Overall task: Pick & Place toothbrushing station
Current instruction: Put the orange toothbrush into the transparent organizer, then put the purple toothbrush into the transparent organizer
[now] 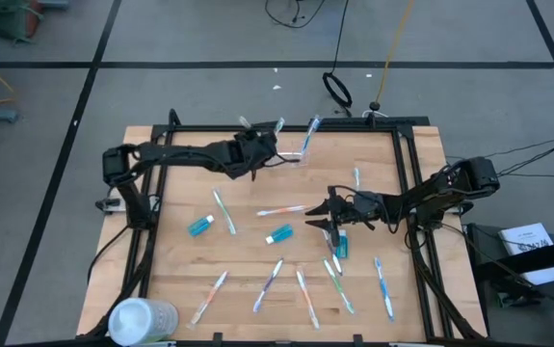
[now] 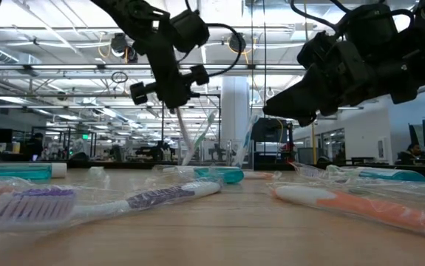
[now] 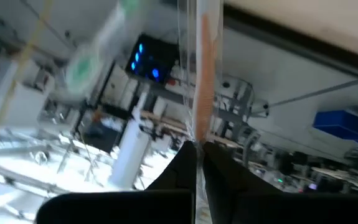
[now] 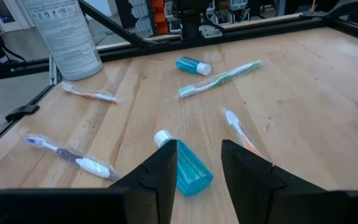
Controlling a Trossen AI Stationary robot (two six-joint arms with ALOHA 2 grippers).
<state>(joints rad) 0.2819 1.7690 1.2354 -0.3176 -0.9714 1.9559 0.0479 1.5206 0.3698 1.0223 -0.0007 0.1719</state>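
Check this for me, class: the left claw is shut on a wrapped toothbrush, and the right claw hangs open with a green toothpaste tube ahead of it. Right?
Not quite. The toothpaste tube ahead of the open right claw is blue with a white cap, not green, as the right wrist view shows. The left claw is indeed shut on a wrapped toothbrush.

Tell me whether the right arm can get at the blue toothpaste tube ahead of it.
Probably yes: the right gripper is part open, with the blue toothpaste tube ahead of and below its fingertips, and nothing lies between them.
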